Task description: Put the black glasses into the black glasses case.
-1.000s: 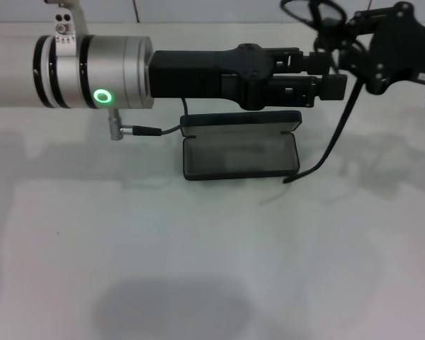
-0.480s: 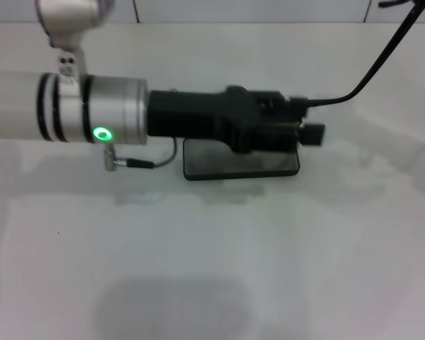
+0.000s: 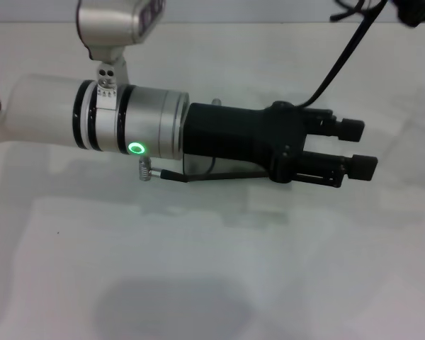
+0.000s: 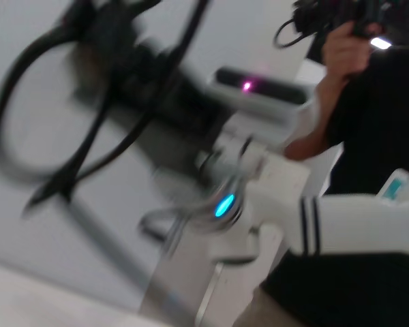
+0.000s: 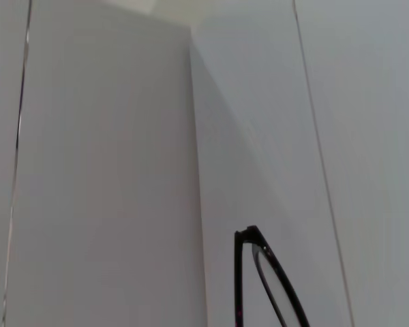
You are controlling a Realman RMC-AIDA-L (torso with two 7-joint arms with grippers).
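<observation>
My left arm lies across the middle of the head view. Its left gripper [image 3: 358, 147] is open, with two black fingertips [image 3: 352, 129] apart and nothing between them. The black glasses case is hidden under that arm. The black glasses hang high at the far right: one long temple arm [image 3: 336, 60] slants down from the top edge. A lens corner of the black glasses [image 5: 262, 262] shows in the right wrist view against a wall. Only a black piece of my right gripper [image 3: 414, 10] shows at the top right corner, holding the glasses.
The white table [image 3: 198, 269] spreads all around the left arm. A grey plug and thin cable [image 3: 156, 173] hang under the left wrist. The left wrist view shows the right arm [image 4: 327, 225] and a person [image 4: 368, 82] standing beyond the table.
The left arm has swung nearer and to the right, covering the case that was open in view before. The right gripper has risen with the glasses to the top right corner.
</observation>
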